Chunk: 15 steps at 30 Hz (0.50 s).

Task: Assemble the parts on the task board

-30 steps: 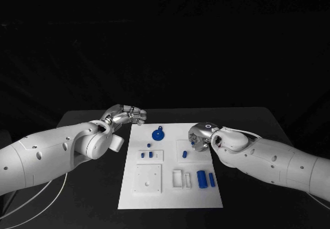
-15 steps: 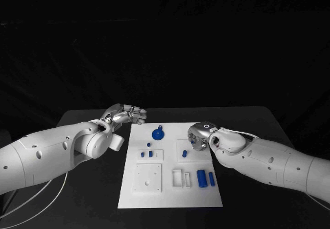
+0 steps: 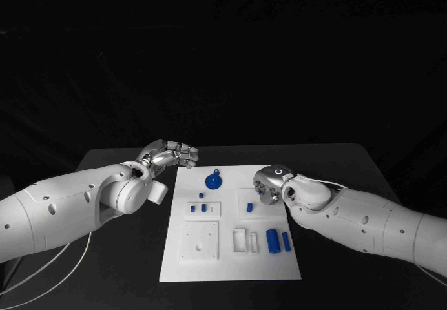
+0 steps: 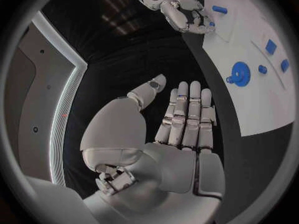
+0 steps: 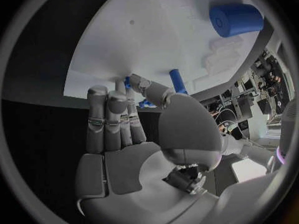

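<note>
The white task board (image 3: 233,258) lies in the middle of the black table. On it are a round blue gear-like part (image 3: 213,181), small blue pegs (image 3: 198,208), one blue peg (image 3: 250,207) and a thick blue cylinder (image 3: 273,240) beside a thin one (image 3: 286,241). My left hand (image 3: 172,155) hovers off the board's far left corner; its fingers (image 4: 187,114) are straight and hold nothing. My right hand (image 3: 270,184) hangs over the board's right side, just beyond the single peg (image 5: 178,80). Its fingers (image 5: 112,119) are closed on a small blue peg.
White recessed blocks (image 3: 200,240) and a slotted holder (image 3: 246,240) sit on the board's near half. Bare black table (image 3: 345,168) lies on both sides of the board. The left wrist view shows the gear (image 4: 239,73) and my right hand (image 4: 184,12).
My right arm and hand have edged slightly left over the board. The left hand has not moved.
</note>
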Motion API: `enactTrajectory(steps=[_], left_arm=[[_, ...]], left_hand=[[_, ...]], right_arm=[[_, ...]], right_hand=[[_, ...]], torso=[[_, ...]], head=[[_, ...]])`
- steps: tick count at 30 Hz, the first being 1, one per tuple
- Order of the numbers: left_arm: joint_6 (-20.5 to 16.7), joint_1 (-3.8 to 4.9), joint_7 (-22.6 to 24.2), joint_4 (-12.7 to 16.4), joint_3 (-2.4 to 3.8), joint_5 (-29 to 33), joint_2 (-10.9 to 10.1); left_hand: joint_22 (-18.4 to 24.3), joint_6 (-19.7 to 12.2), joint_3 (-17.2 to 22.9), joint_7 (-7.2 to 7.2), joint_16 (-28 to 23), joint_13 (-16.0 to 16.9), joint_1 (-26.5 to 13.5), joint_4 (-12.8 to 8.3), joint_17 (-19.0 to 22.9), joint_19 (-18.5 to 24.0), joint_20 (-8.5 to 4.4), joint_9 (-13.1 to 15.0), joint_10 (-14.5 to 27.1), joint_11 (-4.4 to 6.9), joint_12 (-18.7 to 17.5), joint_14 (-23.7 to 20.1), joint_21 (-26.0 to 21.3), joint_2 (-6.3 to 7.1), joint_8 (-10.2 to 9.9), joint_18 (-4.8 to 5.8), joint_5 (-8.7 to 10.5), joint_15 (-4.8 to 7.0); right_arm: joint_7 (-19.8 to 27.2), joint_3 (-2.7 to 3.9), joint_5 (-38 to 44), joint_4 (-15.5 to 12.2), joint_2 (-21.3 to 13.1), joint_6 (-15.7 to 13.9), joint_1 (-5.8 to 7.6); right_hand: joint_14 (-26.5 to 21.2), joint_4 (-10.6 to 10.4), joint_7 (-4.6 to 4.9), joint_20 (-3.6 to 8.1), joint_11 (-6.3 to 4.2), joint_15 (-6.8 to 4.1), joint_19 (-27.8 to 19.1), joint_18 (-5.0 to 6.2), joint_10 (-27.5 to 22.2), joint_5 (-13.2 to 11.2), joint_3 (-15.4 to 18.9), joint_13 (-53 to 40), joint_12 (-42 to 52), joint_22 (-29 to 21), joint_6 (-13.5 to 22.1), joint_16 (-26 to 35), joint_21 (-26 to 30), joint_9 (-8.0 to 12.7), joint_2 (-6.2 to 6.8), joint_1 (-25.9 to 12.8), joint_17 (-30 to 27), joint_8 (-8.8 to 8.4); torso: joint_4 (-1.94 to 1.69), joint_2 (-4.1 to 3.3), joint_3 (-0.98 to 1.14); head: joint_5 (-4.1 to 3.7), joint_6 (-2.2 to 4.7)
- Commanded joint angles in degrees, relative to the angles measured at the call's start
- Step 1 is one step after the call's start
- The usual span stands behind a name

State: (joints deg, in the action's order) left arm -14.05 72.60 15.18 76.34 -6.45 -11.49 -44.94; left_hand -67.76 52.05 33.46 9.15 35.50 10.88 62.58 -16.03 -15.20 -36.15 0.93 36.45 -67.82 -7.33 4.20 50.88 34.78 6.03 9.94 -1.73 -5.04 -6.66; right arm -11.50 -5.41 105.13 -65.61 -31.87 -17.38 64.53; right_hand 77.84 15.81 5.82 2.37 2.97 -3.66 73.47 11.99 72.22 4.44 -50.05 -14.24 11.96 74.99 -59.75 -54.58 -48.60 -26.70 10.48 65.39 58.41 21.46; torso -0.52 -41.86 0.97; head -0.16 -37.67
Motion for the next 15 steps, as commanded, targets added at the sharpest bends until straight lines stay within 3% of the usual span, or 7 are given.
enactTrajectory(steps=[1, 10, 15], left_arm=[[0.6, 0.10, 0.9, 0.2, 0.04, 0.4, 0.1], [0.5, 0.10, 0.9, -0.2, 0.04, 0.4, 0.1], [0.5, 0.10, 0.9, -0.5, 0.04, 0.4, 0.0]], left_hand=[[-0.1, -0.2, -0.5, 0.12, -0.4, -0.1, 0.0, 0.0, -0.1, -0.2, 0.26, -0.1, 0.4, 0.00, -0.2, 0.0, -0.3, -0.69, 0.2, -1.00, -0.08, -0.35], [-0.1, -0.2, -0.5, 0.12, -0.5, -0.1, 0.0, 0.0, -0.2, -0.3, 0.27, -0.1, 0.4, -0.01, -0.2, 0.1, -0.3, -0.71, 0.3, -1.04, -0.09, -0.36], [-0.1, -0.3, -0.5, 0.12, -0.6, -0.1, 0.0, 0.0, -0.2, -0.3, 0.28, -0.1, 0.4, -0.01, -0.2, 0.1, -0.3, -0.71, 0.3, -1.06, -0.09, -0.37]], right_arm=[[-0.4, -0.32, 0.9, -0.2, -0.1, -0.4, -0.56], [-0.5, -0.20, 0.8, -1.1, -1.1, -3.8, -0.58], [-0.4, 0.48, 0.4, -2.2, -2.1, -4.6, -0.57]], right_hand=[[-0.9, -0.1, -0.02, 0.41, -1.38, -1.11, -0.1, 3.01, 3.8, -0.3, -0.4, -0.2, 0.3, 1.2, -0.4, -0.3, -0.4, -0.1, -0.03, -0.5, -0.1, 0.24], [-0.8, -0.2, -0.14, 0.57, -1.50, -1.23, 0.0, 3.01, 4.1, -0.4, -0.8, -0.7, 0.2, 1.2, -0.8, -0.7, -0.7, -0.2, 0.25, -0.7, -0.1, 0.23], [-0.8, -0.3, -0.19, 0.63, -1.54, -1.26, 0.1, 3.01, 4.2, -0.5, -1.0, -0.9, 0.2, 1.2, -0.9, -0.8, -0.8, -0.2, 0.43, -0.7, -0.1, 0.22]], torso=[[-0.01, 0.00, 0.02], [-0.02, 0.01, -0.01], [-0.02, 0.02, -0.04]], head=[[-0.09, 0.12], [-0.12, 0.29], [-0.03, 0.31]])
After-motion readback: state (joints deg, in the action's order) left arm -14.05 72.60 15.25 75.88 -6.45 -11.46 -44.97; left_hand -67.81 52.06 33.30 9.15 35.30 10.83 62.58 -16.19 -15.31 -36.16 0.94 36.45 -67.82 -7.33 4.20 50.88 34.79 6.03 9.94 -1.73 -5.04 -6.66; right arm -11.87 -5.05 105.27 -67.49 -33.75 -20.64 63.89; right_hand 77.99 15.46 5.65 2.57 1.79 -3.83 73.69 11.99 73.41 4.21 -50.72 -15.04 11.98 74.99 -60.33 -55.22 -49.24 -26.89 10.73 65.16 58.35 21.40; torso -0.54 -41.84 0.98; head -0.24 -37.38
